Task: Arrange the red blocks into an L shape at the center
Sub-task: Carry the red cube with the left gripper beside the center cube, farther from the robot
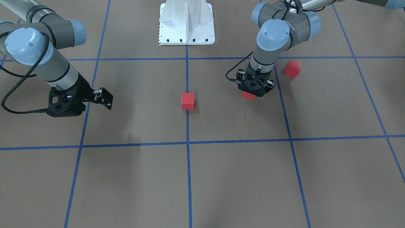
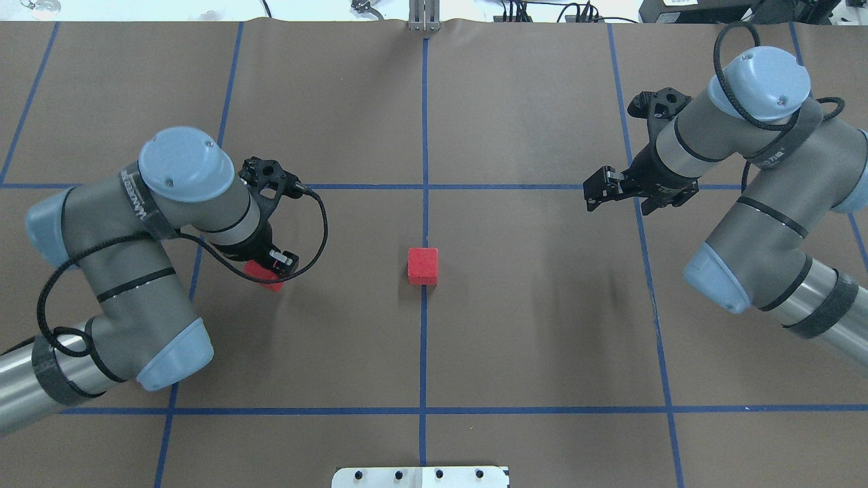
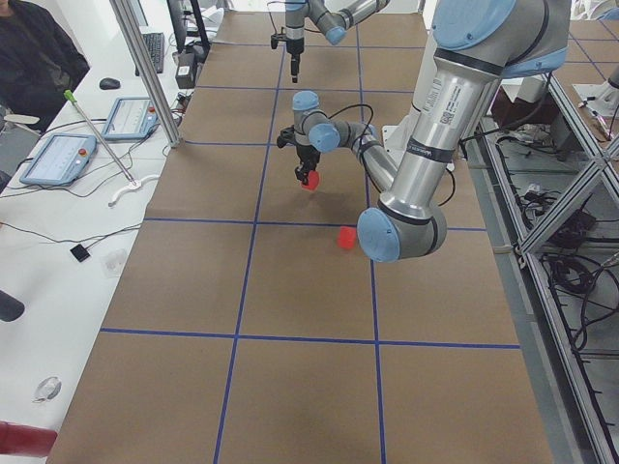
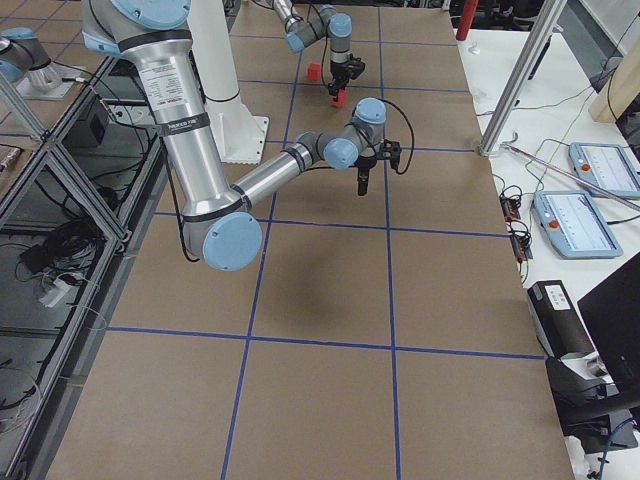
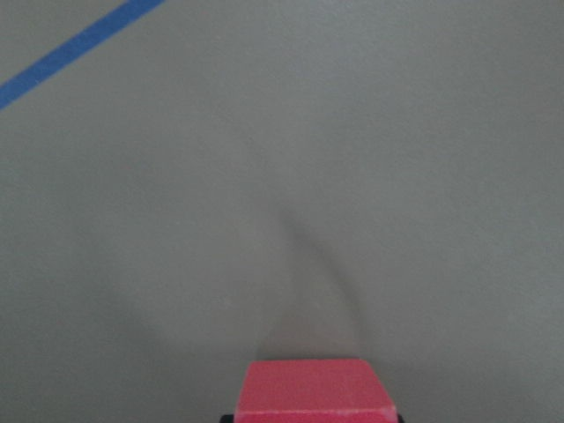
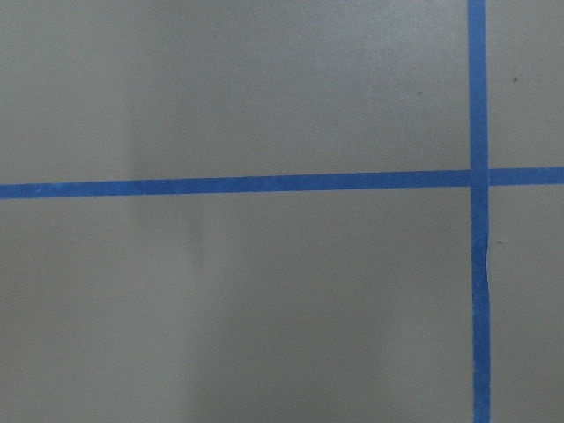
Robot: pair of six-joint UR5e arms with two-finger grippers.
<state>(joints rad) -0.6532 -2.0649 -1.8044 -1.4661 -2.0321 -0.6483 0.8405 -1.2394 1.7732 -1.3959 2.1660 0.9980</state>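
1. Lettering runs along the left arm's grey shell in the overhead view and down the near arm's silver tube in both side views. It is too small to read.
2. The left gripper (image 1: 249, 94) is clamped on one red block (image 1: 248, 96), which shows only as a sliver under the black fingers. The left wrist view cuts it off at the bottom edge. It is held clear of the brown floor.
3. The middle red block (image 1: 188, 100) stands on the central blue tape line (image 1: 187, 76), inside the center (image 1: 177, 122), apart from the other two. Neither side view shows it clearly.
4. The outer red block (image 1: 292, 69) lies one grid line further out, beside the left arm's wrist. From overhead that arm hides it.
5. The right gripper (image 1: 106, 98) carries nothing. Whether its jaws are spread or together cannot be told. Its wrist camera shows only floor and crossing tape.
6. The left arm folds at the elbow, and its wrist points straight down between the two grid lines. The right arm reaches in from the far side, and its tool points downward over a tape line, well away from every block.
7. The white base plate (image 1: 186, 27) is cut off at the top edge of the front view.
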